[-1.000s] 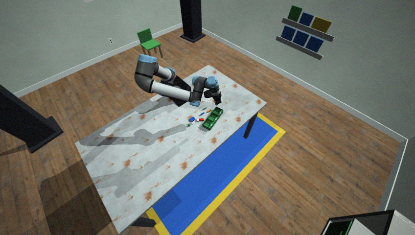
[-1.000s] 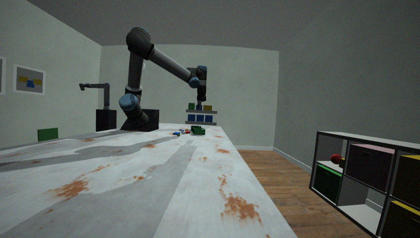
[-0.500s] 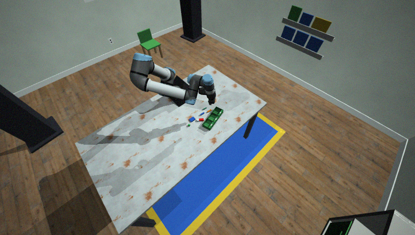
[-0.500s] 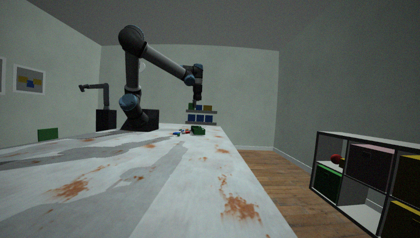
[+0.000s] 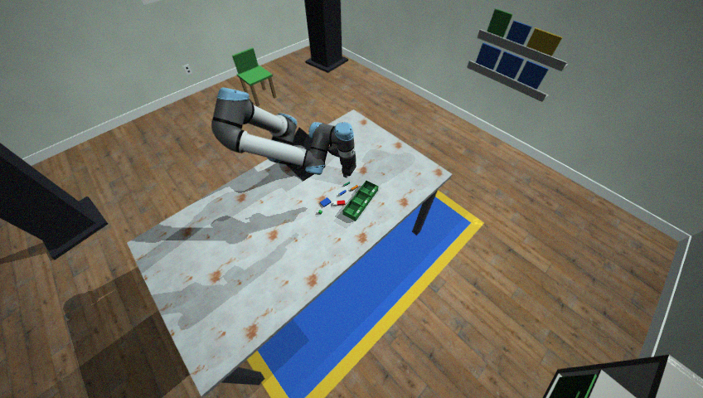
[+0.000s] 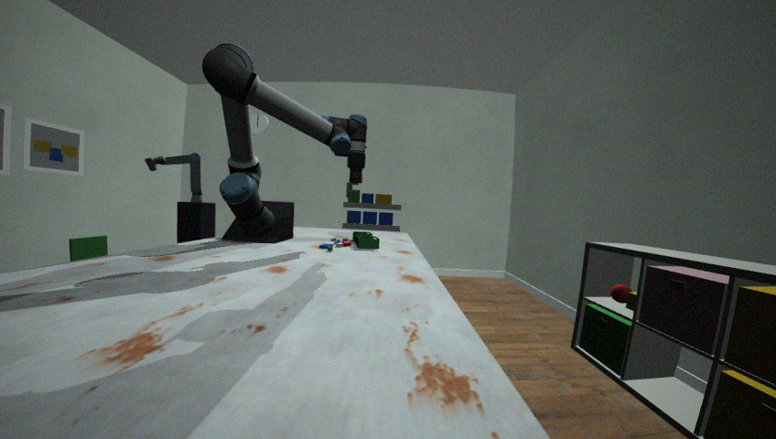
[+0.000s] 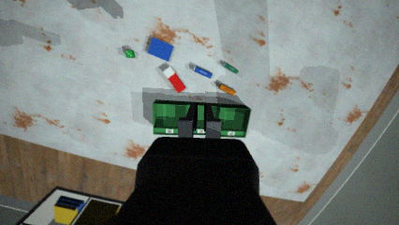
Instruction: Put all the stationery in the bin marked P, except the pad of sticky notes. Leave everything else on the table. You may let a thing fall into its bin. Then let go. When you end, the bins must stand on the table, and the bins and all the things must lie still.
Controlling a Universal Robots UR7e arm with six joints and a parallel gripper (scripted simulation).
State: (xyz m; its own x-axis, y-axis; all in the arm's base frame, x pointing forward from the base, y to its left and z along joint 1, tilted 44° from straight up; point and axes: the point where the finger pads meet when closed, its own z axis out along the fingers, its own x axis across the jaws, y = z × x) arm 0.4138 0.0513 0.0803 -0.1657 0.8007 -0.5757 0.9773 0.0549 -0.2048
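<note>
A green bin (image 7: pixel 201 117) with three compartments lies on the table; the small white labels on its side are too small to read. Beyond it lie an orange pen (image 7: pixel 225 87), a green pen (image 7: pixel 229 67), a blue pen (image 7: pixel 200 70), a red and white piece (image 7: pixel 172 79), a blue pad (image 7: pixel 160 49) and a small green piece (image 7: pixel 128 52). My gripper (image 7: pixel 200 111) hangs high above the bin's near side, fingers narrow with nothing between them. It also shows in the top view (image 5: pixel 346 173), above the bin (image 5: pixel 361 199), and in the exterior view (image 6: pixel 349 193).
The table's edge (image 7: pixel 140 164) runs close to the bin's near side, with wood floor below. The robot's base (image 6: pixel 255 219) stands at the table's far side. A shelf unit (image 6: pixel 680 320) with boxes stands on the floor to the right.
</note>
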